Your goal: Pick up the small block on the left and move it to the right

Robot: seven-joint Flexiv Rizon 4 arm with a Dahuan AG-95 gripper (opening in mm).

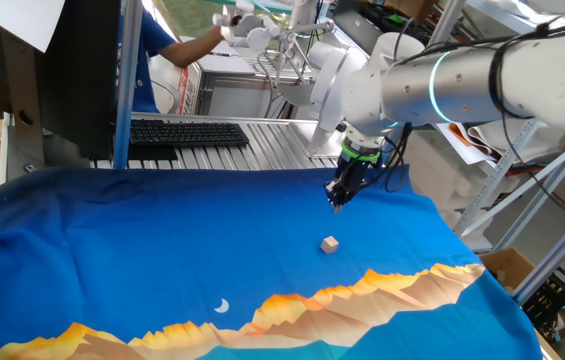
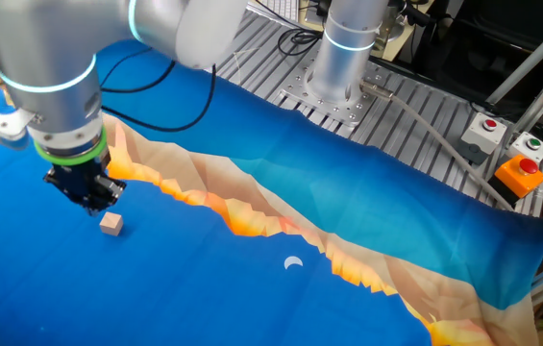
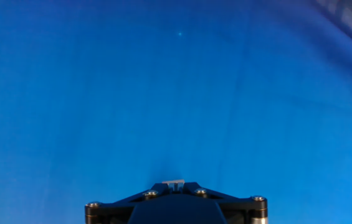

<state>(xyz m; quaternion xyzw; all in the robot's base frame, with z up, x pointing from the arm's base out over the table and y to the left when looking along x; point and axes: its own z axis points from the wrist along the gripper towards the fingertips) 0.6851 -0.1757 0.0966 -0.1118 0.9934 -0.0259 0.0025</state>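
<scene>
Hovering above the blue cloth [image 1: 142,250], the gripper [image 1: 339,199] hangs clear of everything and grips nothing; its fingers are pressed together. The small block [image 1: 330,244] lies on the cloth just beside and below the gripper, not touching it, and is out of the hand view. It looks like a light, stiff wooden cube, unlikely to crush or deform; its flat faces should seat well against the pads, so two opposite side faces are probably the place to pinch. Being so small and light, it could skid if one finger arrives first. Open cloth surrounds it, the crescent-moon print [image 1: 222,306] lies well apart, and the cloth's edges are far off.
</scene>
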